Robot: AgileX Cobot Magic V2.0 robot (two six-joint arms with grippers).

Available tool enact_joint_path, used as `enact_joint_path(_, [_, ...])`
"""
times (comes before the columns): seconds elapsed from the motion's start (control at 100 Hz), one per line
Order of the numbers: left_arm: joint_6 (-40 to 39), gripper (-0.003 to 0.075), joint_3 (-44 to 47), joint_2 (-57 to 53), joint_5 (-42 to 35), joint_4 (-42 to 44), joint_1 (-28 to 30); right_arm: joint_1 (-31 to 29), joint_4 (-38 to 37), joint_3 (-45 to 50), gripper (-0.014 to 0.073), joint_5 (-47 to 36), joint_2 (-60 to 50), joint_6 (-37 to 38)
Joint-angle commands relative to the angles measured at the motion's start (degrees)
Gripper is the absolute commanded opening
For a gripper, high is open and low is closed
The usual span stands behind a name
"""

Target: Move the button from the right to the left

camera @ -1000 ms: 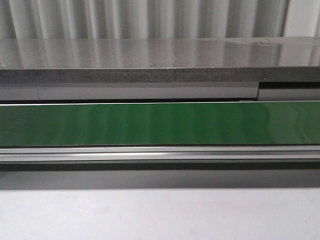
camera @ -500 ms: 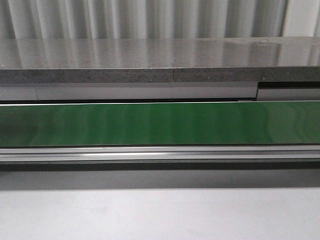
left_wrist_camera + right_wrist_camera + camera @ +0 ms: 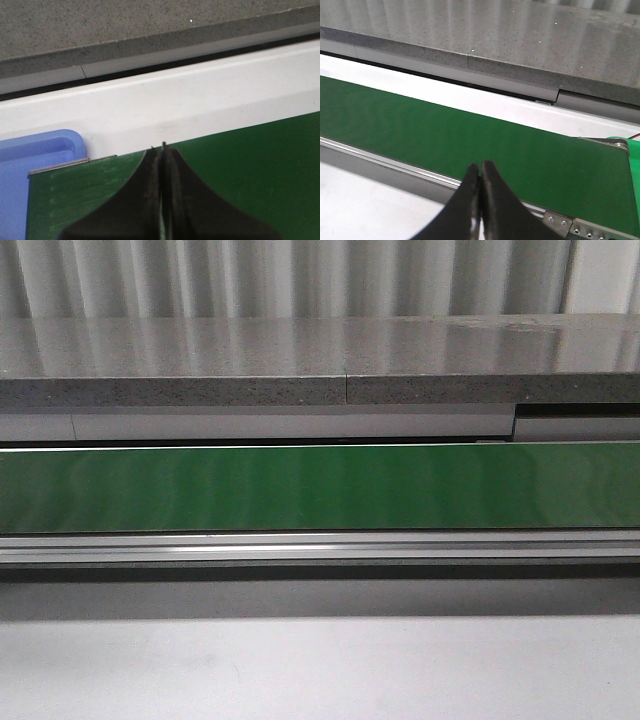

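Note:
The button is out of view in all three views. My left gripper (image 3: pixel 159 148) is shut and empty; it hangs over the green conveyor belt (image 3: pixel 240 165) near the belt's end, by a blue bin (image 3: pixel 30 165). My right gripper (image 3: pixel 480 165) is shut and empty; it hangs over the near edge of the green belt (image 3: pixel 420 130), above its aluminium side rail (image 3: pixel 385 161). Neither gripper shows in the front view, where the green belt (image 3: pixel 320 488) runs bare across the frame.
A grey stone counter (image 3: pixel 300 365) runs behind the belt. A white rail (image 3: pixel 190 100) borders the belt's far side. A white table surface (image 3: pixel 320 670) lies in front. The belt's end with a screwed bracket (image 3: pixel 590 225) shows in the right wrist view.

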Motion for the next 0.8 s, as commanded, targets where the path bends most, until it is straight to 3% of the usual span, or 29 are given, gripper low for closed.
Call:
enact_joint_path(0.0, [-0.54,-0.0020,0.89,-3.95,-5.75,-0.96,-0.47,0.13,0.47,-1.42,-0.0067,-4.63,0.53,-0.42])
enact_joint_path(0.34, [-0.54,-0.0020,10.37,-16.55,-14.63,-4.95,-0.34,0.13,0.47,-1.42,-0.0067,-4.63,0.53,-0.42])
enact_joint_path(0.79, [-0.54,-0.0020,21.00,-29.02,-15.33,-4.27,-0.24,0.13,0.47,-1.42,-0.0067,-4.63,0.53,-0.42])
